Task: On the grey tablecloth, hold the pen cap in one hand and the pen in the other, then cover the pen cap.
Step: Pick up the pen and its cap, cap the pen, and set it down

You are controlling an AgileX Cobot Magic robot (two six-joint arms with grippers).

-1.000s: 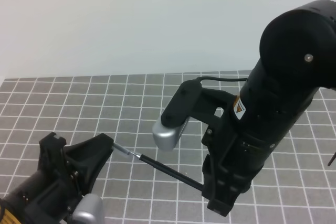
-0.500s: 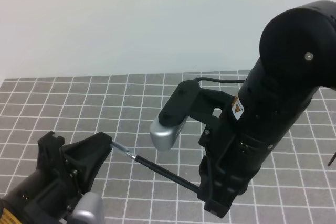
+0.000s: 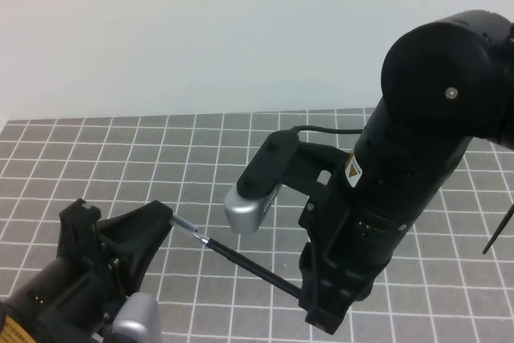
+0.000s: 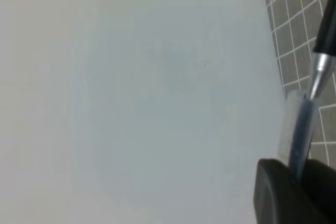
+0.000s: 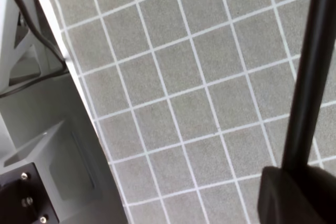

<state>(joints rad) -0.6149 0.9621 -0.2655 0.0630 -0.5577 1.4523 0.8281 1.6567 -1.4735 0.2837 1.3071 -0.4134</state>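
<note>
Slim black pen [image 3: 249,261] (silvery tip) enters the translucent pen cap [image 4: 295,129].

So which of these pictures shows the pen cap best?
The left wrist view: the pen cap is at the frame's lower right, held in the left gripper, with the pen tip at its mouth. The high view shows only its end; the right wrist view shows none of it.

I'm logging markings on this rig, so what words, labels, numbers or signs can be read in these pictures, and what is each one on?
No text can be read in any view.
Orange and white sticker on the right arm: a warning-style sign, too small and blurred to read.
Yellow patch on the left arm at the frame's corner: cut off, unreadable.
The pen and the grey tablecloth show no print.
</note>
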